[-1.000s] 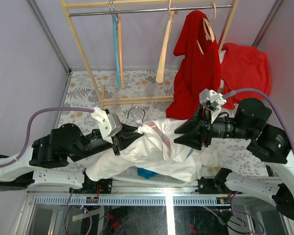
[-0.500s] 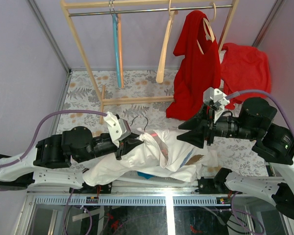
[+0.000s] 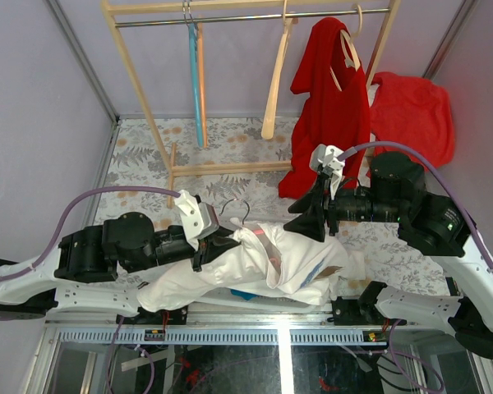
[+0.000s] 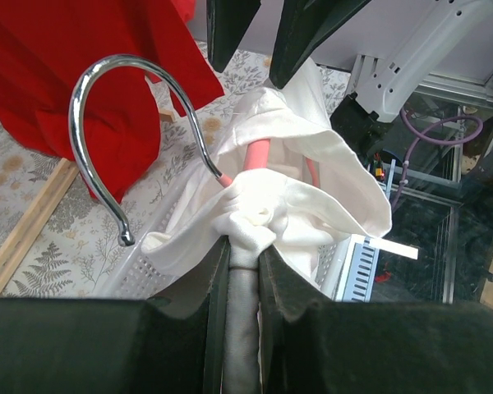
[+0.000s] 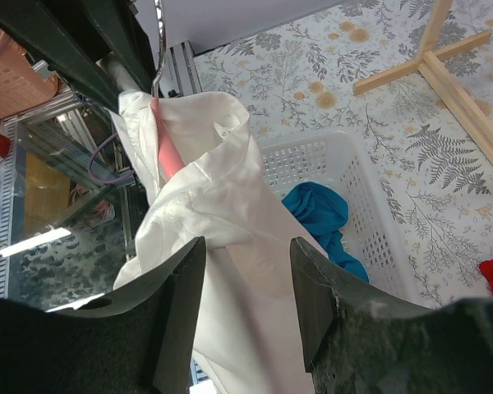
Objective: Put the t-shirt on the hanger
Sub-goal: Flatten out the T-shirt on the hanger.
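Left claw [image 4: 245, 246] pinches the soft white cotton t-shirt [image 3: 296, 263] on the thin pink plastic hanger [image 4: 257, 154]; right claw [image 5: 246, 263] gapes wide, empty. Likely mid-threading: next, spread cloth over a hanger arm.

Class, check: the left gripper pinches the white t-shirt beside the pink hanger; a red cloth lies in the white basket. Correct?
No: the cloth in the basket is blue, not red, as the right wrist view shows. The rest holds.

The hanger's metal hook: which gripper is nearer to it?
Left. The left gripper clamps the t-shirt at the base of the hook; the right gripper hangs open farther off.
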